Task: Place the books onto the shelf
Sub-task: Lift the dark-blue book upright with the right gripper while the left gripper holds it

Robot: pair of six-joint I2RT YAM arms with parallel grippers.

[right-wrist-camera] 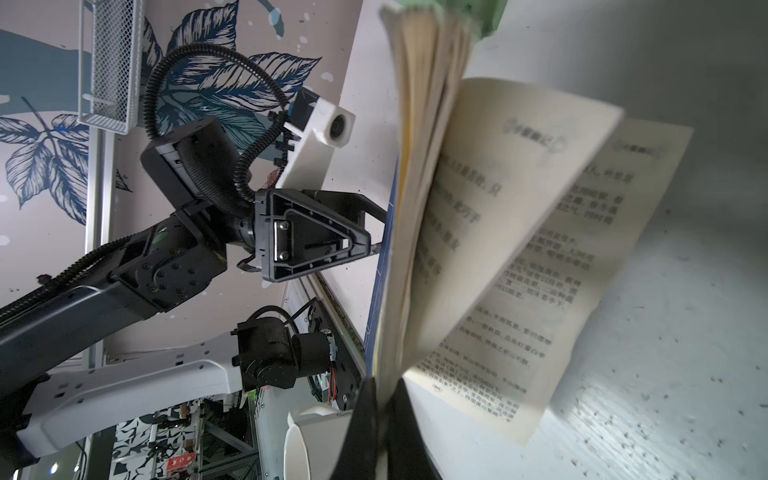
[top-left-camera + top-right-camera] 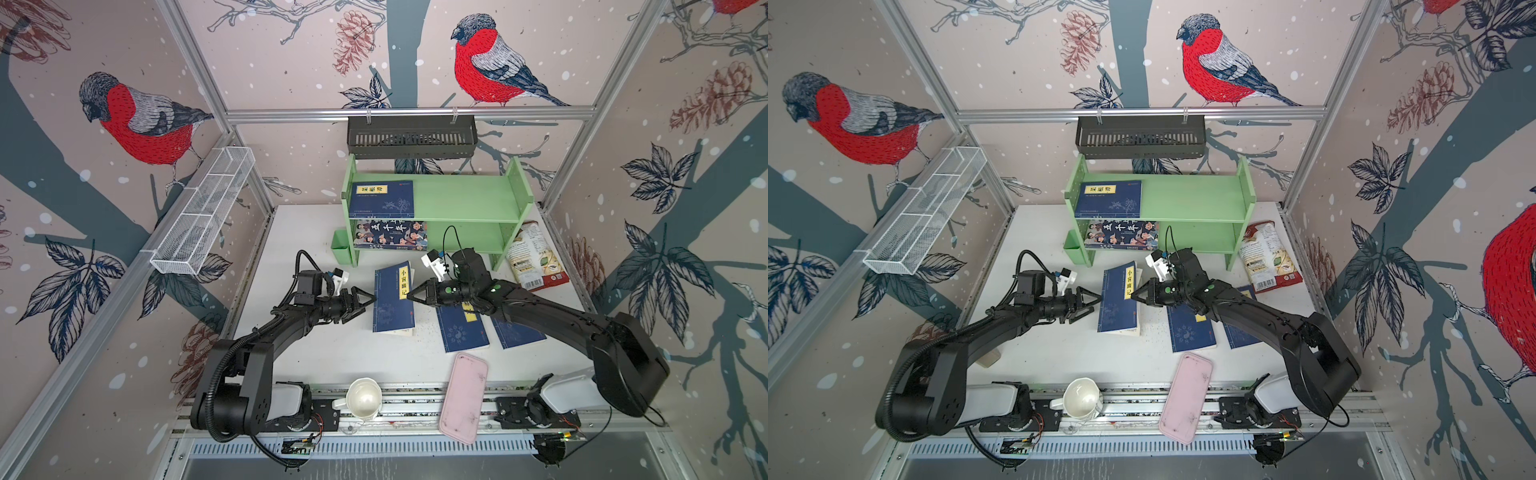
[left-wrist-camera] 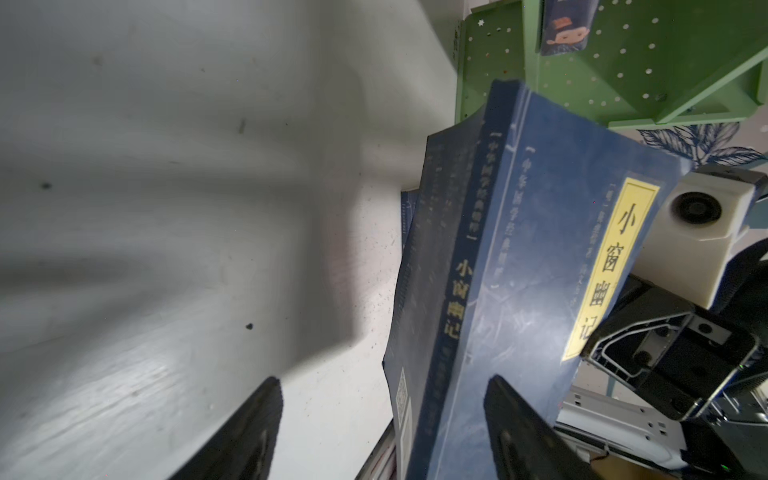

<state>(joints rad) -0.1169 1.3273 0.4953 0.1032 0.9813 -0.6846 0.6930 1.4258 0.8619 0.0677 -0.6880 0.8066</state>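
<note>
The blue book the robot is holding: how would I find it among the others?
Look just in front of the green shelf, mid-table. The navy book there is pinched by the right gripper; unlike its flat-lying neighbours, it is raised with pages fanning.

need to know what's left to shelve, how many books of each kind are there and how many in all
navy books: 4 (one on the shelf top tier, one in the right tool, two on the table)
cartoon book: 1 (shelf lower tier)
total: 5
</note>
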